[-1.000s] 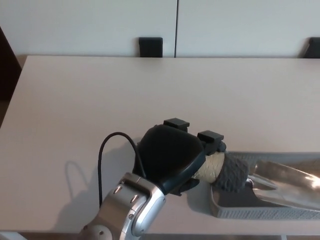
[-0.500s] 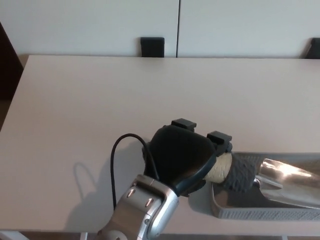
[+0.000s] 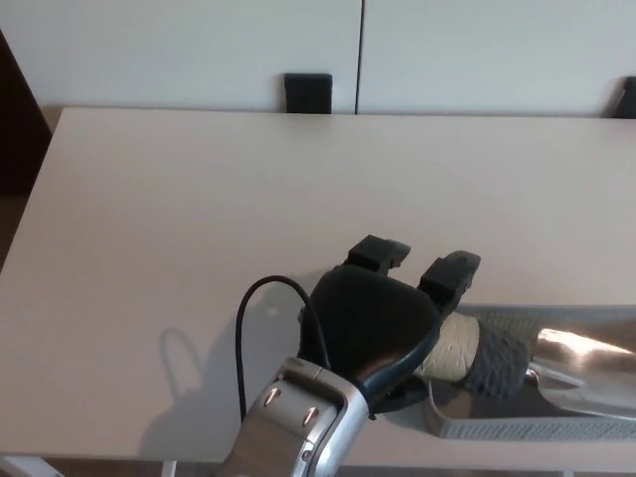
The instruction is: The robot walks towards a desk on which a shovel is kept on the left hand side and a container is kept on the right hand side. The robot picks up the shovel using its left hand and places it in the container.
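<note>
Pale desk (image 3: 199, 199) is filling most of the head view, backing onto a white wall, with two dark chair tops (image 3: 307, 92) showing beyond its far edge.

Item one: left hand (image 3: 383, 323), black, reaching in from below on a silver forearm with a looping cable. Its two fingers (image 3: 449, 273) are lifting clear of the handle; whether the thumb beneath is gripping I cannot tell, so the hold is looking partly released at best.

Item two: shovel (image 3: 497, 360). Its wrapped handle and dark collar are lying across the container's left rim, the shiny blade resting inside toward the right. The handle end is sitting against the palm.

Item three: container (image 3: 517, 427), a grey tray at the desk's near right edge, running out of frame.

Right hand: not showing.

Risk, as I judge it: the handle is overhanging the rim, so a hand pulling away while snagging it could be tipping the shovel out, or dragging the tray off the near edge it is sitting so close to.
</note>
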`<state>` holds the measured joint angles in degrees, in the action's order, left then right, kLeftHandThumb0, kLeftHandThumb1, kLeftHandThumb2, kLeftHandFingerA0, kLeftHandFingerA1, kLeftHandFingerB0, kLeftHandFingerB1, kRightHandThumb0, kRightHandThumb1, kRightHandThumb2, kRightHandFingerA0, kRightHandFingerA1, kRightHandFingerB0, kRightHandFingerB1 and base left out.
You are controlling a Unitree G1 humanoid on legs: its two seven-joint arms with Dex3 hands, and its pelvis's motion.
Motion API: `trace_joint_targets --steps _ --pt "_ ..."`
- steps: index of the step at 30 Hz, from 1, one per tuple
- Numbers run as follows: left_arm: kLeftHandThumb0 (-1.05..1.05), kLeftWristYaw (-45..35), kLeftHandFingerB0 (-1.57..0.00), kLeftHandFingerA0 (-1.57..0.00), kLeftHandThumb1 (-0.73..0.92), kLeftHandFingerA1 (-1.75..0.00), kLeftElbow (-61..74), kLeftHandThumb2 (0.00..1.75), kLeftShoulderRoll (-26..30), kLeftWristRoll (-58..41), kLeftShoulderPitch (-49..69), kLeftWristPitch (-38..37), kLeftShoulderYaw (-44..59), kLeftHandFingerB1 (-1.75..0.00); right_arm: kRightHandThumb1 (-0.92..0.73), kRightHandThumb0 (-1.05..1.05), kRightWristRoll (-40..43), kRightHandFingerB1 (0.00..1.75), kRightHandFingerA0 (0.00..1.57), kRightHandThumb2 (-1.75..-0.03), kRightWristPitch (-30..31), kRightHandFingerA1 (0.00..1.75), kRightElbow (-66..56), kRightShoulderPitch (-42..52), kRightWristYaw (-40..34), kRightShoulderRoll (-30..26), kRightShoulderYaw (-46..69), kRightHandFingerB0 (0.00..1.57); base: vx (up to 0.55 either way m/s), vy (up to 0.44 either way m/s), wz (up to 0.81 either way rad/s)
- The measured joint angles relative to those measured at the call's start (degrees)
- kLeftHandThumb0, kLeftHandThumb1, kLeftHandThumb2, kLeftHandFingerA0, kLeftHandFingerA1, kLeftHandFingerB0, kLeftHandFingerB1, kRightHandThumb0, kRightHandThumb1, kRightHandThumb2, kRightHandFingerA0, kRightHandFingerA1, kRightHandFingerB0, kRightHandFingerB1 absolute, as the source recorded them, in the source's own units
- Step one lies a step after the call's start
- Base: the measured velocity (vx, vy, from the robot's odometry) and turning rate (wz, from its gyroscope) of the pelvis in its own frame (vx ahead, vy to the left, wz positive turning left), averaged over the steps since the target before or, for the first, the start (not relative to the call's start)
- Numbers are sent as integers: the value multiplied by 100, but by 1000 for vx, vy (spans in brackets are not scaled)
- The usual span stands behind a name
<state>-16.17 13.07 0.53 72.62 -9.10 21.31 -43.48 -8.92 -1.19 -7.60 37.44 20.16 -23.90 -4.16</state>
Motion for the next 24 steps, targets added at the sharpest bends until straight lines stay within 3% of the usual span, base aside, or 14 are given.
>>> trace_joint_targets --steps 6,7,10,11,12,13,15,16,17,18,19,24 --pt "-96 -440 0 0 66 -16 131 104 -65 154 12 158 -56 -6 -67 -46 0 33 23 -61 0 42 0 -5 0 0 0 14 0 0 0" --pt "-97 -548 -3 -2 66 -16 182 103 -78 180 20 194 -72 -6 -57 -51 0 41 18 -77 0 47 0 -5 1 0 0 12 0 0 0" --pt "-96 -814 -2 -1 67 -13 346 103 -111 243 60 261 -120 -7 -57 -51 0 42 18 -76 0 48 0 -7 2 0 0 12 0 0 0" --pt "-96 -883 -6 -2 66 -12 410 103 -121 250 72 275 -137 -8 -67 -46 1 34 22 -61 0 43 0 -7 2 0 0 14 0 0 0" --pt "-94 -973 -8 -4 64 -16 515 102 -158 252 76 276 -162 -11 -68 -46 1 33 22 -61 0 43 0 -10 3 0 0 13 0 0 0" --pt "-84 -1031 0 0 60 -21 604 101 -197 251 76 275 -175 -16 -68 -47 1 33 22 -61 0 42 0 -13 3 0 0 13 0 0 0" --pt "-84 -1224 -6 -3 58 -24 950 100 -330 249 74 274 -217 -19 -67 -47 0 33 23 -61 0 42 0 -19 4 0 0 13 0 0 0" --pt "-88 -1300 -4 -6 75 -27 1098 63 -370 249 73 274 -217 -24 -67 -47 0 33 22 -61 1 42 0 -19 4 0 0 13 0 0 0" --pt "-89 -1394 -4 -6 75 -27 1280 63 -424 249 66 274 -215 -24 -57 -51 0 42 18 -77 1 48 3 -20 5 0 -1 12 0 0 0" --pt "-85 -1461 -6 -4 58 -26 1413 100 -458 249 64 273 -213 -18 -57 -51 0 42 18 -77 1 48 7 -20 5 0 -2 12 0 0 0" --pt "-85 -1547 0 0 59 -23 1597 101 -495 249 56 273 -204 -16 -57 -51 0 41 18 -76 1 47 12 -20 5 0 -3 12 0 0 0" --pt "-90 -1956 -3 -3 60 -20 2212 100 -527 248 -108 273 -12 -10 -57 -49 -2 41 18 -76 2 47 11 -18 5 0 -14 13 0 0 0"
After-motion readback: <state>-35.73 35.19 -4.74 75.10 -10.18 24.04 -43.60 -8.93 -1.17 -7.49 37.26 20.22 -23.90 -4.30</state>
